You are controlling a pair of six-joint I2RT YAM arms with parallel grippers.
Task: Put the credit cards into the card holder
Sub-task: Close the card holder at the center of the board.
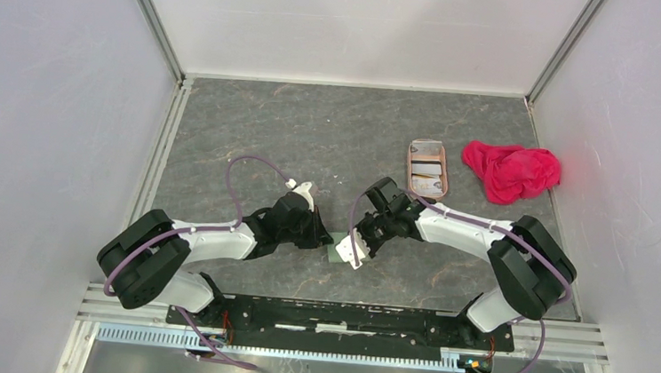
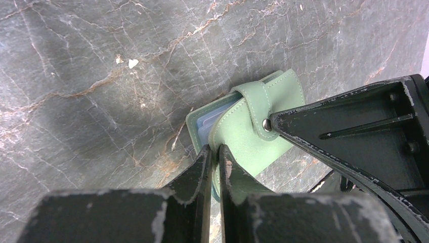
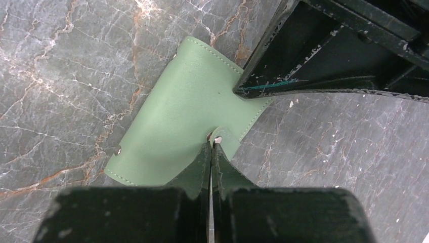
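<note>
Grey marbled worktop (image 1: pixel 313 132): at 6 o'clock, the green card holder (image 2: pixel 243 136) sits between both arms. Left pincer (image 2: pixel 215 152) is clamped tight on its edge; right pincer (image 3: pixel 211 147) is clamped tight on its snap strap. Credit cards (image 1: pixel 427 169) lie in a pinkish tray (image 1: pixel 411 162) at 1 o'clock, with a red cloth (image 1: pixel 511 171) at the tray's 3 o'clock

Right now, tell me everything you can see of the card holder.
The card holder is a small sage-green wallet of soft, leather-like material with stitched edges. It is folded nearly shut; pale blue inner pockets peek out at one edge, and a strap with a metal snap wraps over it. It is between the two arms, the left gripper pinching one edge and the right gripper pinching the snap strap. Whether it touches the table is unclear.
</note>
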